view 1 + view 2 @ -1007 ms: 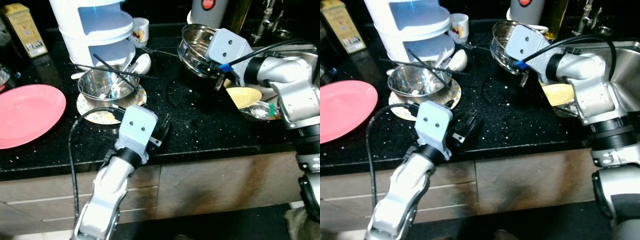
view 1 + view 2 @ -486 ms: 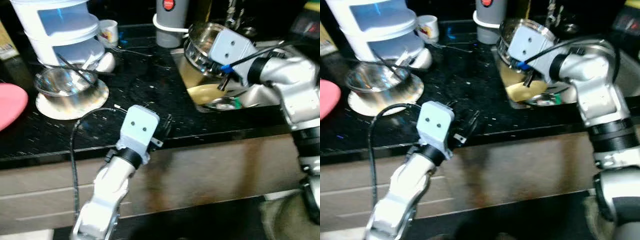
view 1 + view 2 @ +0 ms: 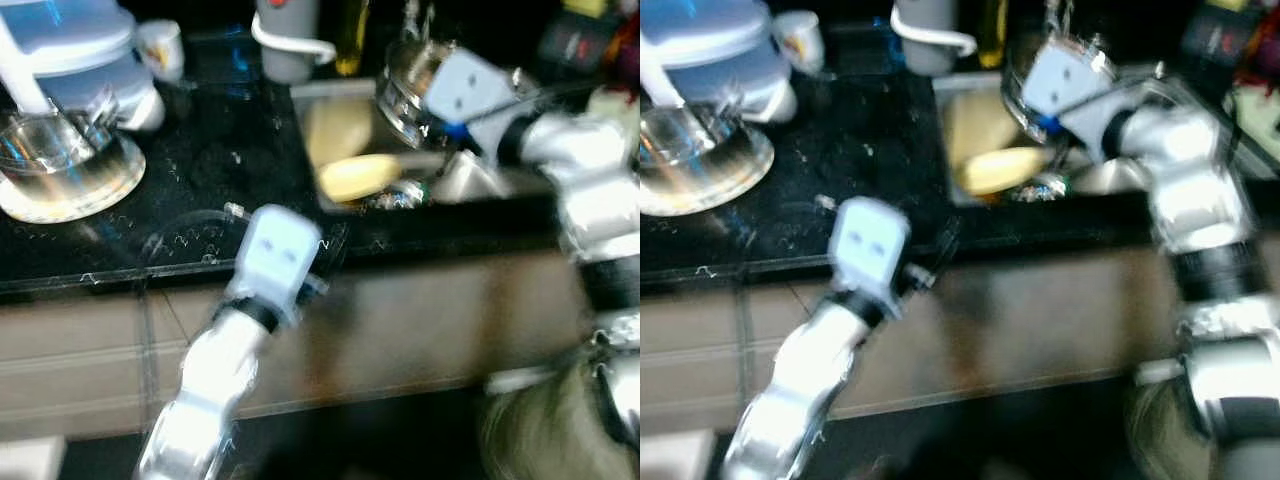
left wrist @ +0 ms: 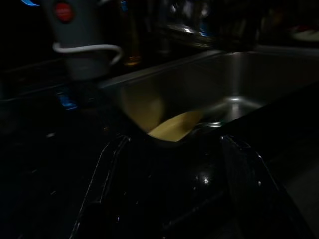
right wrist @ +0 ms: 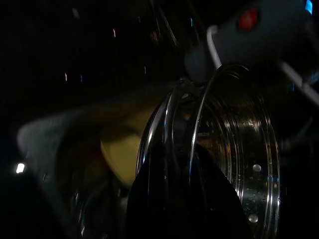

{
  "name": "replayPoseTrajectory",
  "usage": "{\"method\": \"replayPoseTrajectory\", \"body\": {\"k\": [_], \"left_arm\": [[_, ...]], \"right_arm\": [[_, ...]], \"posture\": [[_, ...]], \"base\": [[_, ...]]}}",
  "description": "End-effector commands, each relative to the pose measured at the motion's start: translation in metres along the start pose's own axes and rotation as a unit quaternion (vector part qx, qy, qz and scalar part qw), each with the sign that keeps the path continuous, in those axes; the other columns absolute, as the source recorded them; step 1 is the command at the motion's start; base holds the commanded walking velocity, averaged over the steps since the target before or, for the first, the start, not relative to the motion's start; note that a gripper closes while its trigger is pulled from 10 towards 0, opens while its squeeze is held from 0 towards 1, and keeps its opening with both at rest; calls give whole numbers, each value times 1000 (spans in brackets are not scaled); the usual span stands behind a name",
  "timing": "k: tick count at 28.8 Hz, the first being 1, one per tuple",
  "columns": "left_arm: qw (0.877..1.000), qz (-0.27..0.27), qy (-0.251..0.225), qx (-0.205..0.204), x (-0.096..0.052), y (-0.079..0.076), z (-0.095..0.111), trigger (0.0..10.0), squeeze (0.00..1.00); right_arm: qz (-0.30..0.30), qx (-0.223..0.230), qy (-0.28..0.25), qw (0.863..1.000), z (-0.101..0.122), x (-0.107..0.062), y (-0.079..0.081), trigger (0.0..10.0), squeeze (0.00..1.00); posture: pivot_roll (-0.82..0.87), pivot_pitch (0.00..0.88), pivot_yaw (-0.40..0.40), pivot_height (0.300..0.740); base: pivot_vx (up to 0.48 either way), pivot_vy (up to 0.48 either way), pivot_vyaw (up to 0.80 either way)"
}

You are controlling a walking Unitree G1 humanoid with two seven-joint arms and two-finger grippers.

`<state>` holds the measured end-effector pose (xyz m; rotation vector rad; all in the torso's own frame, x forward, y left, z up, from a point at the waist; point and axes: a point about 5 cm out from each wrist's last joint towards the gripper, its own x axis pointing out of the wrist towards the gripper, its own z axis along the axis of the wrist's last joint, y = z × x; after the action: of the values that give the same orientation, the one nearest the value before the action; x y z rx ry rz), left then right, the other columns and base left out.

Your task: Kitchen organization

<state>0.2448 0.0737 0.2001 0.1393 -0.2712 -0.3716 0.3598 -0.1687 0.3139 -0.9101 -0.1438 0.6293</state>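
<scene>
My right gripper is shut on the rim of a shiny steel bowl and holds it tilted above the back of the sink. In the right wrist view the bowl's rim stands on edge between the dark fingers. A yellow plate lies in the sink below it. My left gripper hangs open at the counter's front edge, holding nothing. In the left wrist view its two fingers frame the sink and the yellow plate.
A grey appliance with a red button stands behind the sink's left corner. Further left on the black counter are a steel bowl on a plate, a white and blue stacked container and a mug.
The whole view has swung right and is now blurred. My right gripper still holds the steel bowl, now above the sink. The left gripper stays open by the counter edge.
</scene>
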Motion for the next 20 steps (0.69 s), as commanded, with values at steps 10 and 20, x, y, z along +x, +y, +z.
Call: {"method": "replayPoseTrajectory", "body": {"k": [10, 20], "left_arm": [[1000, -4, 5, -2, 0, -3, -2, 10000, 0], [1000, 11, 13, 4, 1, 1, -5, 10000, 0]], "right_arm": [[-14, -5, -13, 1000, 5, 0, -3, 10000, 0], [-17, -8, -10, 1000, 4, 1, -3, 10000, 0]], "posture": [[5, 61, -52, 740], [5, 59, -53, 740]], "base": [[0, -348, 0], [0, -64, 0]]}}
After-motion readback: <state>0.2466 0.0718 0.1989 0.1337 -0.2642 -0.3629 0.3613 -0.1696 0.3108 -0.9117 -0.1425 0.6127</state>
